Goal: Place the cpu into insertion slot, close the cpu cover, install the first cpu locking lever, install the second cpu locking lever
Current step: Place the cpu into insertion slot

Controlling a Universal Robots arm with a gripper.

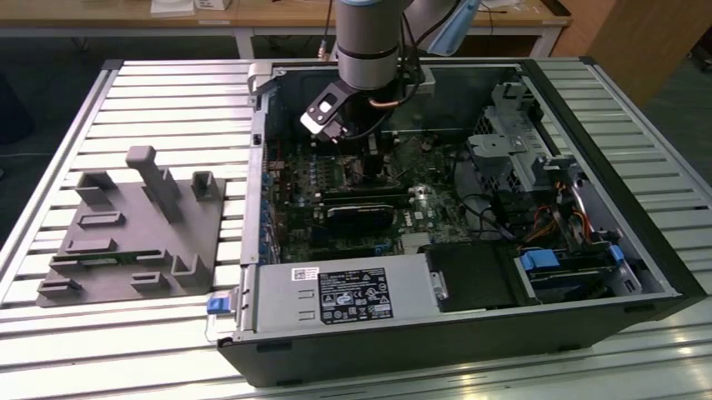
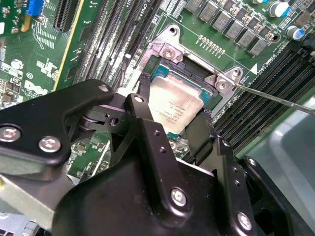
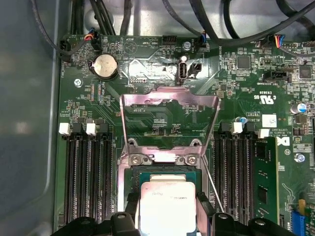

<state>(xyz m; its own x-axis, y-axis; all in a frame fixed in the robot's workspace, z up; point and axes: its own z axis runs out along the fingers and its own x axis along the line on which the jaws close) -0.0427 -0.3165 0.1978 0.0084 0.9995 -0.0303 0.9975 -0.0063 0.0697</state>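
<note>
On the exterior view's left, a grey moulded holder block (image 1: pixel 132 225) sits on the slatted metal table (image 1: pixel 67 350), apart from the open black computer case (image 1: pixel 445 350). Toward the exterior view's right, the silver robot arm (image 1: pixel 368 33) reaches down into that case over the green motherboard (image 1: pixel 292 218).

In the second wrist view the black two-fingered gripper (image 2: pixel 173 123) is clamped on the cpu, a small flat square chip with a silvery-grey metal top (image 2: pixel 174 105). Its fingers (image 2: pixel 202 135) pinch two opposite edges. The chip sits over the insertion slot, a square socket with a silvery metal rim (image 2: pixel 167 49); whether it already rests inside I cannot tell. The cpu cover, a thin silvery hinged frame (image 3: pixel 170 98), stands swung open past the socket. A thin wire locking lever (image 2: pixel 275 98) juts out just beside it.

The main risk is misalignment. A chip that is offset or turned would land on the socket wall and could crush contacts. Letting go while it is cocked would leave it propped on one edge. The fingers also flank the rim closely, so they could snag it or nudge the lever.
</note>
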